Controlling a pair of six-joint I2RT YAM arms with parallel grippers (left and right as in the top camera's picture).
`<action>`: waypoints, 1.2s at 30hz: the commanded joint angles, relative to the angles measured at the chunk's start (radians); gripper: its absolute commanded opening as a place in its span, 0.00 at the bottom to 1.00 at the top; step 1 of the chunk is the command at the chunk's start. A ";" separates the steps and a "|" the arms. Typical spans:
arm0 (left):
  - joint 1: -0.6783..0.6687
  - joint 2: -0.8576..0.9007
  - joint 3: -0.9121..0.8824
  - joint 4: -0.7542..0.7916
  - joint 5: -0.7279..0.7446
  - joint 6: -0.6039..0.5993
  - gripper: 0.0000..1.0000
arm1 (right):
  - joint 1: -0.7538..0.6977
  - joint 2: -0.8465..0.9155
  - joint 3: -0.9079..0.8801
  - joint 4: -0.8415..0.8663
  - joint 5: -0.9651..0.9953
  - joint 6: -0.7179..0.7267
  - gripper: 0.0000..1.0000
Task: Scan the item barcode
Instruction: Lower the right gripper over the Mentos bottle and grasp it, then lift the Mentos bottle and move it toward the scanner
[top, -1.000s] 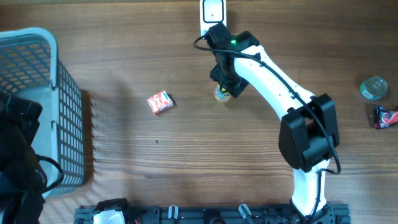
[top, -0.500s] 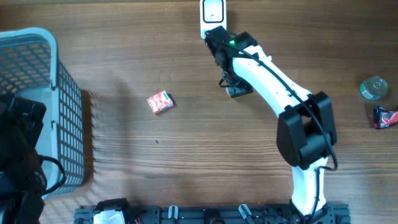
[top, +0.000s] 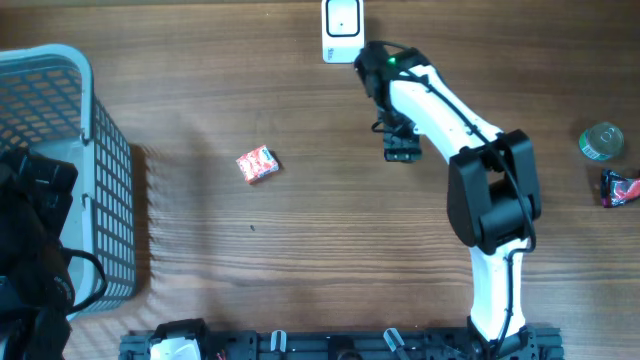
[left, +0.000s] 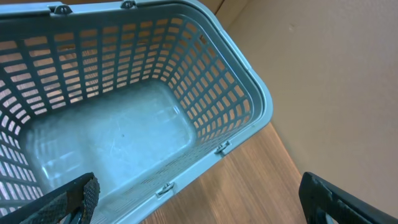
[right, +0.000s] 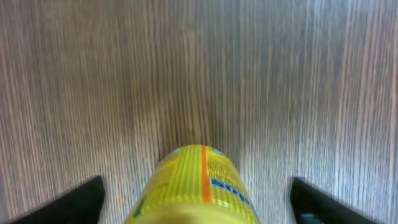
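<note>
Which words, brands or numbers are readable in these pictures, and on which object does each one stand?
No text can be read.
Yellow container: blue lettering, too blurred.
Red packet: print too small.
White scanner: only a square mark, no letters.

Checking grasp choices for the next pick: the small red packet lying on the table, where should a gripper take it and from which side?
Probably across its narrower width, coming straight down from above. The red packet lies flat and low on the table, leaving little side face to catch, and sits skewed to the table edges, so the wrist would need turning to match.
</note>
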 joint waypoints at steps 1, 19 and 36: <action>0.006 -0.001 -0.006 0.003 0.001 -0.021 1.00 | 0.006 0.013 0.002 -0.008 0.025 -0.042 1.00; 0.006 -0.001 -0.006 -0.005 -0.007 -0.021 1.00 | 0.006 -0.161 0.012 -0.027 0.026 -0.576 1.00; 0.006 -0.001 -0.006 -0.031 -0.006 -0.021 1.00 | 0.007 -0.331 0.002 -0.153 -0.449 -2.421 1.00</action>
